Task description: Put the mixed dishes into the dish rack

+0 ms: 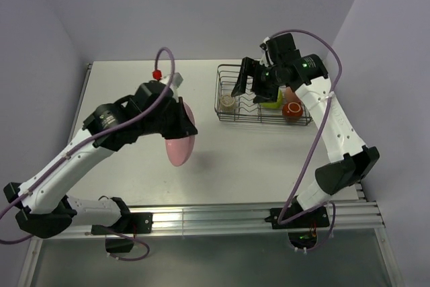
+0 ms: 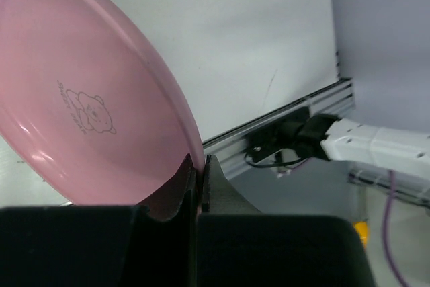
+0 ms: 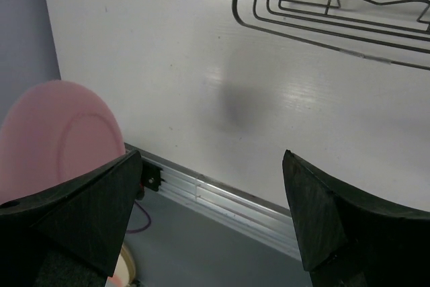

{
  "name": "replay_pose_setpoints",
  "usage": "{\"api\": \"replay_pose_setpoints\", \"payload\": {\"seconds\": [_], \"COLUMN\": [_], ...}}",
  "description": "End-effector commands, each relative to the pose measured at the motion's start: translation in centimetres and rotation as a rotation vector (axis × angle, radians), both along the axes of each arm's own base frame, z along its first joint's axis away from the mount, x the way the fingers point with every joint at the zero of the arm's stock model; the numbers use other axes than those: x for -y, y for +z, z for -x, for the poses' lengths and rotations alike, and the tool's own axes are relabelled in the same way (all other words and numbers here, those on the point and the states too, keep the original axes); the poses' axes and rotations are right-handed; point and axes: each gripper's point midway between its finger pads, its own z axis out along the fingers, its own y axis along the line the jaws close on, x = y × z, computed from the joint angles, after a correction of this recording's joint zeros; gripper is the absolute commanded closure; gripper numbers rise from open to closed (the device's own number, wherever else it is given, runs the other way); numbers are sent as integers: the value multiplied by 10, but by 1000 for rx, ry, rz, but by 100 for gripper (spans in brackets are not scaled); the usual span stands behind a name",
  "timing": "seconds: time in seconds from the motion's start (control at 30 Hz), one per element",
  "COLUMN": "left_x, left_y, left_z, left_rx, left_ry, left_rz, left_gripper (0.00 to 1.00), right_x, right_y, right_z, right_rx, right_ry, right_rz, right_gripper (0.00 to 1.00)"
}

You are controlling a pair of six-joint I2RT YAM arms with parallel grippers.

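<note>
My left end effector (image 2: 199,166) pinches the rim of the glossy round pink plate (image 2: 87,92); right end effector (image 3: 209,162) gapes near the black wire rack (image 1: 236,113).

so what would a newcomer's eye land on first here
First, the big pink plate, clamped by its rim in the shut left tool and held tilted over the middle of the table. Next, the black wire dish rack at the far right, holding a beige cup, a yellow-green bowl and a dark red mug, with the open right tool hovering over it.
</note>
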Motion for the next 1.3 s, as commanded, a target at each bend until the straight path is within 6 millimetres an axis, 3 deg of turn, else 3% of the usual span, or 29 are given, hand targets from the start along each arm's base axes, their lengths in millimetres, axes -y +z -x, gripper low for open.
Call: {"api": "replay_pose_setpoints", "payload": {"seconds": [0.0, 0.03, 0.07, 0.13, 0.17, 0.27, 0.3, 0.33, 0.4, 0.47, 0.5, 0.57, 0.6, 0.63, 0.93, 1.13, 1.27], "left_x": [-11, -13, -10, -18, -18, -21, -21, -20, -14, -18, -19, -24, -24, -28, -39, -40, -39], "left_y": [69, 76, 87, 101, 111, 116, 132, 117, 117, 129, 120, 125, 118, 124, 112, 100, 89], "left_z": [-17, -22, -23, -40, -45, -55, -59, -59, -65, -60, -63, -59, -60, -57, -52, -54, -56], "left_rx": [55, 49, 19, -6, -37, -180, -179, -245, -360, -443, -468, -500, -520, -508, -589, -605, -611], "left_ry": [72, 87, 85, 142, 173, 229, 190, 202, 218, 242, 262, 277, 291, 289, 393, 436, 450], "left_rz": [246, 277, 343, 419, 488, 654, 750, 794, 970, 1114, 1137, 1197, 1205, 1233, 1270, 1246, 1212], "left_gripper": [100, 100, 100, 100, 100, 100, 100, 100, 100, 100, 100, 100, 100, 100, 100, 100, 100], "right_x": [-16, -18, -14, -21, -18, -27, -26, -31, -30, -37, -36, -46, -49, -53, -87, -94, -86], "right_y": [39, 31, 41, 35, 43, 61, 65, 70, 80, 88, 90, 95, 99, 100, 85, 91, 104], "right_z": [23, 29, 32, 44, 47, 64, 64, 72, 74, 81, 81, 86, 88, 90, 103, 109, 111], "right_rx": [158, 163, 233, 257, 304, 413, 449, 478, 545, 591, 612, 639, 657, 665, 697, 714, 749], "right_ry": [72, 86, 74, 105, 95, 150, 148, 171, 177, 203, 208, 245, 269, 286, 474, 493, 448], "right_rz": [-44, -31, -26, -4, 7, 1, 23, 21, 34, 30, 46, 39, 39, 39, 181, 178, 172], "right_gripper": [8, 8, 8, 8, 8, 8, 8, 7, 7, 7, 7, 7, 8, 8, 11, 11, 12]}}
